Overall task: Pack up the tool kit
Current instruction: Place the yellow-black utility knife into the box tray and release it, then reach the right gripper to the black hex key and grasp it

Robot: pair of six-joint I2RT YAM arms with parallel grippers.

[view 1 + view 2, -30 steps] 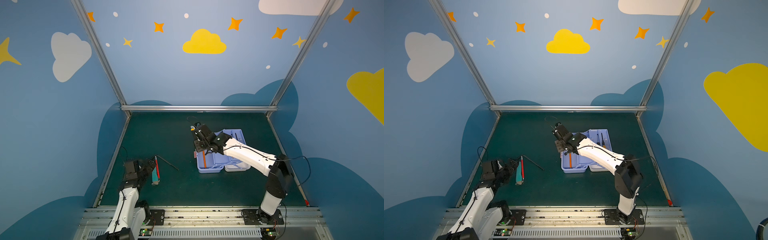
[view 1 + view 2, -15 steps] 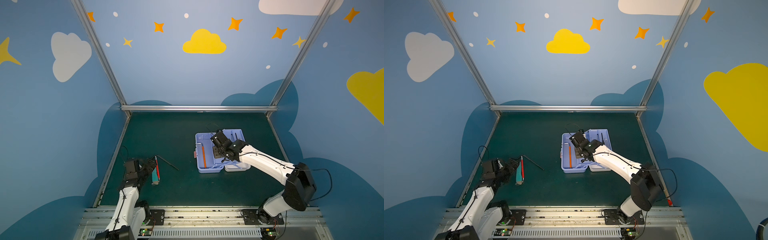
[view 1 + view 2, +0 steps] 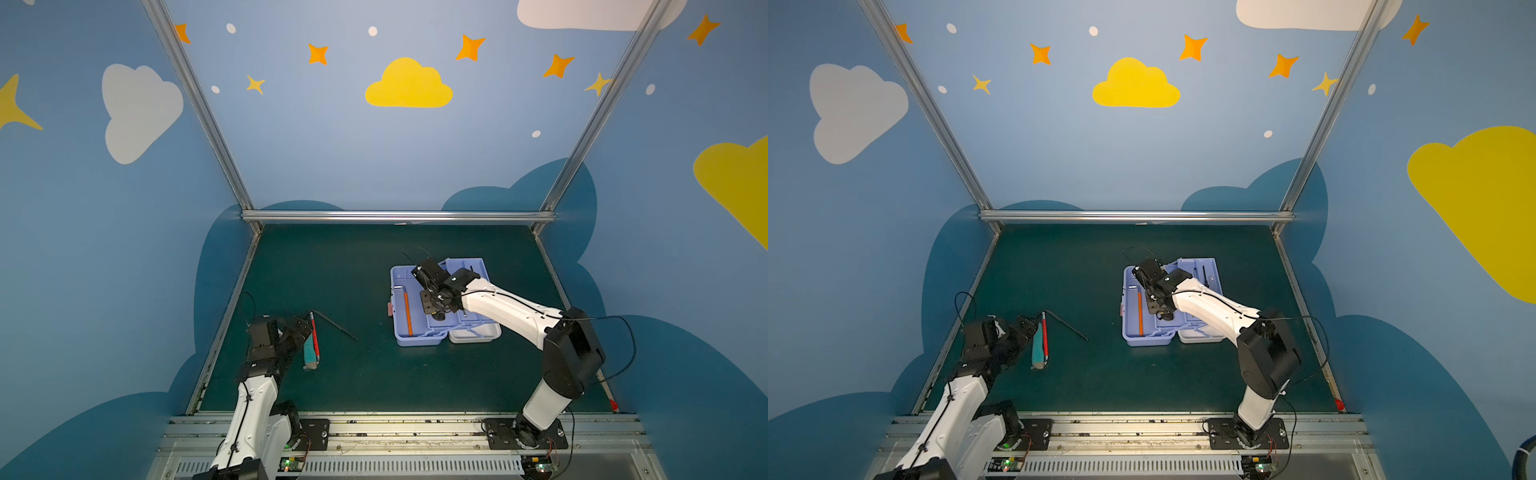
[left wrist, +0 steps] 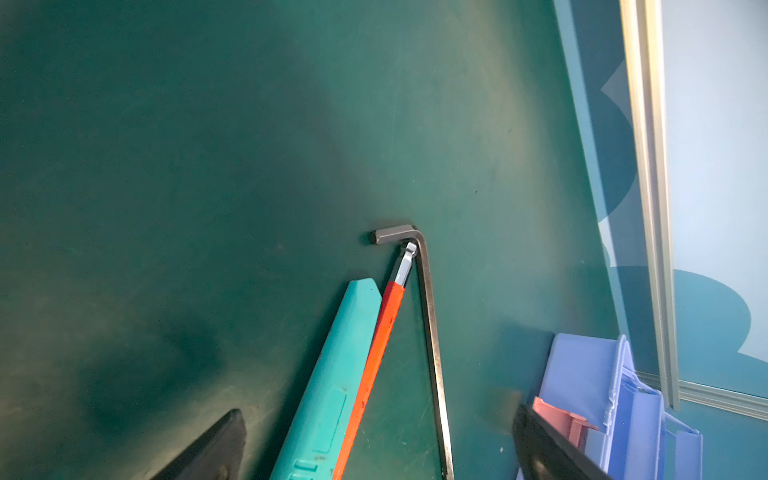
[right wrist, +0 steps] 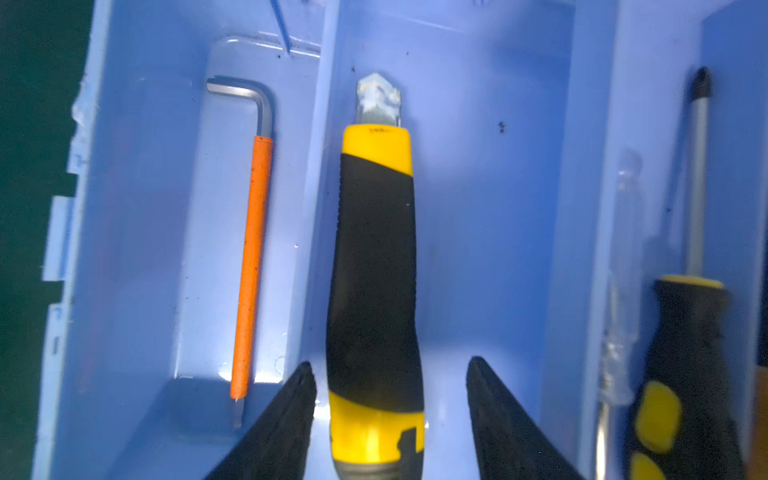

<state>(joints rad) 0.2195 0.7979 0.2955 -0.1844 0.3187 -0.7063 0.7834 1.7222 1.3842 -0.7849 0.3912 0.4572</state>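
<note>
The tool kit (image 3: 419,340), a lavender plastic case with smooth walled compartments, lay open at 3 o'clock on the green mat (image 3: 332,270). The right gripper (image 5: 390,362) hung over its middle bay, jaws apart on each side of a yellow-and-black cutter (image 5: 374,270) with rubbery handle, probably laid lengthwise to fit. At the cutter's 9 o'clock lay the orange wrench (image 5: 251,257). At 8 o'clock, the left gripper (image 4: 378,409), wide open, faced the slim teal knife (image 4: 332,374), I think to take it next.
</note>
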